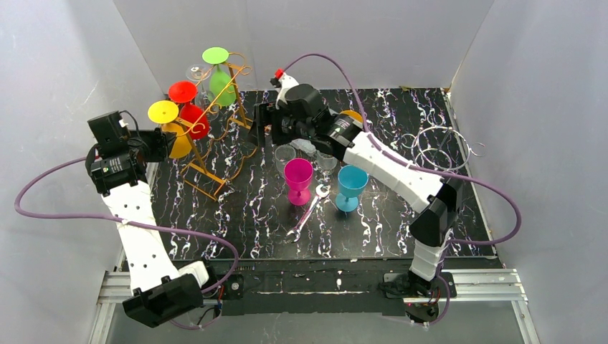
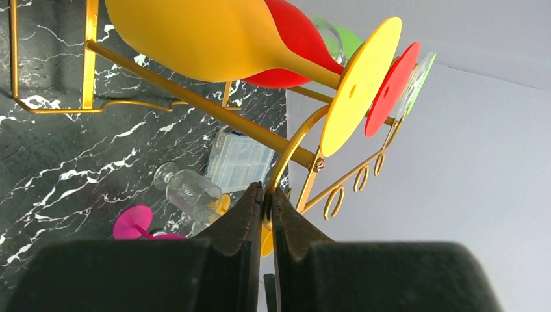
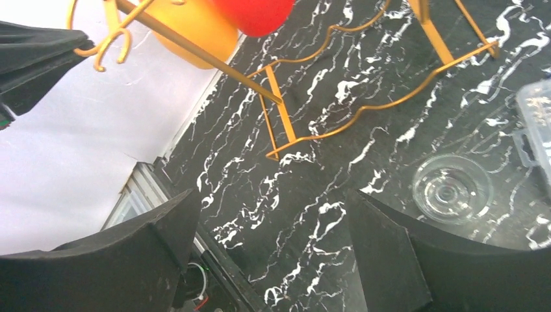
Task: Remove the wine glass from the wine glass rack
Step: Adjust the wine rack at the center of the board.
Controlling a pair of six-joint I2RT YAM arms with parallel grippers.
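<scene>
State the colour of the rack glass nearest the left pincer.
The glass is yellow; left wrist view.

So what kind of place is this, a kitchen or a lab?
Most likely a robotics lab test cell, not a kitchen: plain white panels box in a black marbled tabletop holding a gold wine glass rack, and the left arm and right arm are bolted to an aluminium rail.

black marble-look tabletop [image 1: 251,229] with white veins sprawling across it, pale grey wall panels [image 1: 344,36] boxing it in on three sides, silver aluminium rail [image 1: 487,283] running along the near edge, light falling pretty evenly
</scene>
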